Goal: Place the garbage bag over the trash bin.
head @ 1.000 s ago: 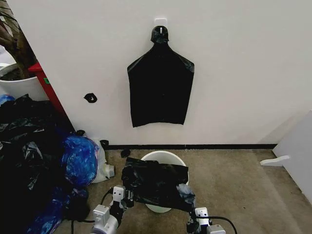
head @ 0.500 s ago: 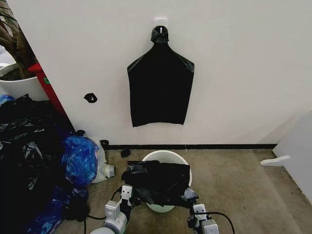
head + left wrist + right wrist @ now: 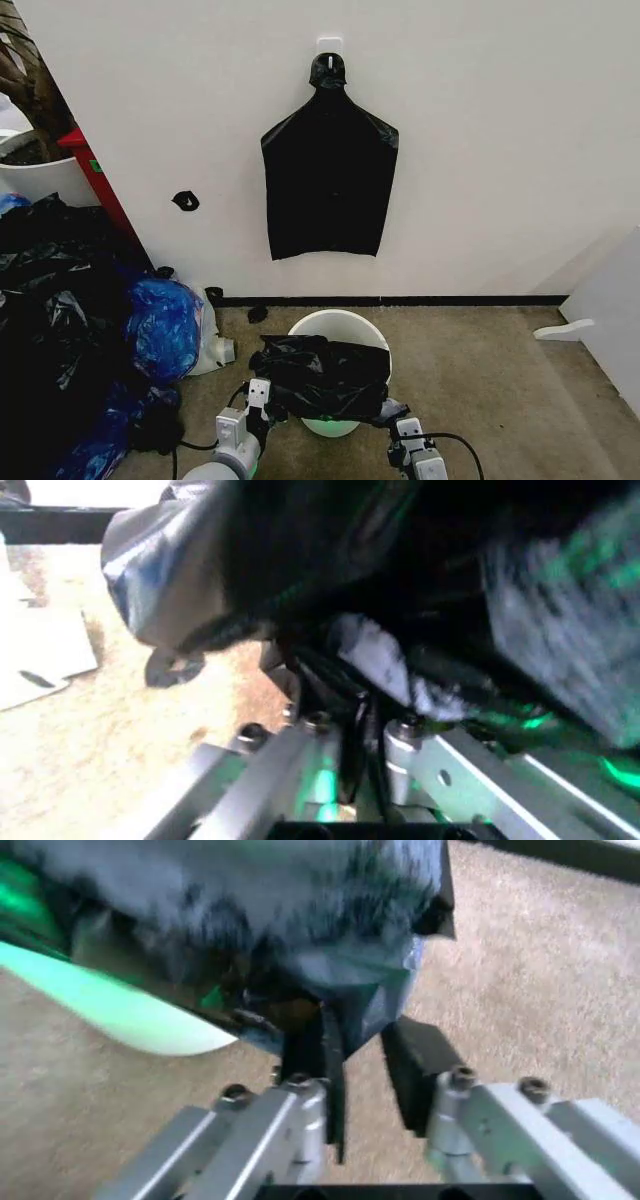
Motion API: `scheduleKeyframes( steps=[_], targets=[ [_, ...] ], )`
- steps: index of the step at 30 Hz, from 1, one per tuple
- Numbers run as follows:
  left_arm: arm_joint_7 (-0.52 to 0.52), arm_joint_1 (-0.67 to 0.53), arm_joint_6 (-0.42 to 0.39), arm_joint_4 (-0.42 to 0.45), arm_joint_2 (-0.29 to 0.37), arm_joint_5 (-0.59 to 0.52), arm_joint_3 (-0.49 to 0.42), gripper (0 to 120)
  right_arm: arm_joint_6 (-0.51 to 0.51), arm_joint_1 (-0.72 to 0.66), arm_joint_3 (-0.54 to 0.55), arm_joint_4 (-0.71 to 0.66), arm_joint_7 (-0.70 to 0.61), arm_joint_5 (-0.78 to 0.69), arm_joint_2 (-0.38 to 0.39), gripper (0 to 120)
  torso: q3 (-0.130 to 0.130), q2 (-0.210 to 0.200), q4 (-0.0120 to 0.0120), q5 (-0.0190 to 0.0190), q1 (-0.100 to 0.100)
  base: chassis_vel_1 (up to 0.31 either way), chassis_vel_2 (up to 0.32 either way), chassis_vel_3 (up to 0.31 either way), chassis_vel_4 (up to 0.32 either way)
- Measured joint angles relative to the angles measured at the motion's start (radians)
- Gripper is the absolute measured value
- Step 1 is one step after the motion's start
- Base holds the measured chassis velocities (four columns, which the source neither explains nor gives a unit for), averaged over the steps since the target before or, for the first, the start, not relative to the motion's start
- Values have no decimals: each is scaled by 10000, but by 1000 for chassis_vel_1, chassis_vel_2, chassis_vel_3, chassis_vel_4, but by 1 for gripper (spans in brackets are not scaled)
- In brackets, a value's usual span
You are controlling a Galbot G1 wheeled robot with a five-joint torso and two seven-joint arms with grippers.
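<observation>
You have the garbage bag draped across the near half of the trash bin, its long axis running side to side between your two grippers. The left gripper pinches the bag's left corner just beside the bin's near rim; the right gripper is at the right corner, fingers parting. The bin's far rim lies uncovered beyond both grippers, nearer to the left one.
</observation>
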State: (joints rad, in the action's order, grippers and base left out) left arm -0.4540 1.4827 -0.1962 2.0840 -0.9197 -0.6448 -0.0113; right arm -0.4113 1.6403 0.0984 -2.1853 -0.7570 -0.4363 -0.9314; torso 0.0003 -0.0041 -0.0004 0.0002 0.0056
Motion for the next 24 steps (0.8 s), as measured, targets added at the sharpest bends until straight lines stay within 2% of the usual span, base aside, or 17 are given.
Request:
scheduleKeyframes(
  steps=[2, 3, 6, 8, 9, 10, 12, 14, 16, 18, 22, 24],
  targets=[
    [-399, 240, -528, 551, 208, 0, 95, 20, -101, 515, -52, -789, -191, -699, 149, 27, 0, 0, 0, 1, 0, 0, 0, 0, 0],
    [-399, 240, -528, 551, 208, 0, 95, 20, -101, 515, -52, -789, -191, -699, 149, 27, 0, 0, 0, 1, 0, 0, 0, 0, 0],
    [-743, 522, -961, 1102, 425, -55, 311, 30, -324, 947, -121, -1564, -432, -1229, 261, 39, -1, 0, -1, -2, 0, 0, 0, 0, 0],
    [-1072, 977, -1311, 1775, 925, -185, 657, 41, -436, 1357, -137, -2097, -559, -1319, 432, 48, -1, 0, 1, -1, 0, 0, 0, 0, 0],
    [-1141, 1097, -1354, 1963, 1115, -196, 749, 45, -463, 1463, -139, -2214, -587, -1308, 485, 53, -1, 0, 1, -1, 0, 0, 0, 0, 0],
    [-1141, 1097, -1354, 1963, 1115, -196, 749, 45, -463, 1463, -139, -2214, -587, -1308, 485, 53, -1, 0, 1, -1, 0, 0, 0, 0, 0],
    [-1237, 1304, -1411, 2333, 1528, -202, 912, 52, -504, 1635, -146, -2390, -628, -1244, 586, 60, -1, 0, 1, -2, 0, 0, 0, 0, 0],
    [-1333, 1534, -1506, 2845, 2176, -241, 1083, 64, -531, 1810, -191, -2548, -656, -1115, 701, 70, -1, 1, -1, -1, 0, 0, 0, 0, 0],
    [-1334, 1611, -1538, 3038, 2447, -285, 1129, 70, -542, 1844, -217, -2600, -661, -1085, 728, 77, -1, 1, 1, -1, 0, 0, 0, 0, 0],
    [-1326, 1638, -1548, 3110, 2558, -311, 1143, 71, -545, 1854, -231, -2618, -663, -1068, 734, 80, -1, 1, 0, -1, 0, 0, 0, 0, 0],
    [-1022, 1857, -1567, 3455, 2984, -430, 1148, 91, -521, 1844, -283, -2624, -650, -782, 734, 97, -1, 1, 0, -2, 0, 0, 0, 0, 0],
    [-1027, 1941, -1586, 3532, 3041, -417, 1138, 94, -508, 1845, -289, -2624, -645, -716, 733, 99, 0, 1, 0, -2, 0, 0, 0, 0, 0]
  ],
)
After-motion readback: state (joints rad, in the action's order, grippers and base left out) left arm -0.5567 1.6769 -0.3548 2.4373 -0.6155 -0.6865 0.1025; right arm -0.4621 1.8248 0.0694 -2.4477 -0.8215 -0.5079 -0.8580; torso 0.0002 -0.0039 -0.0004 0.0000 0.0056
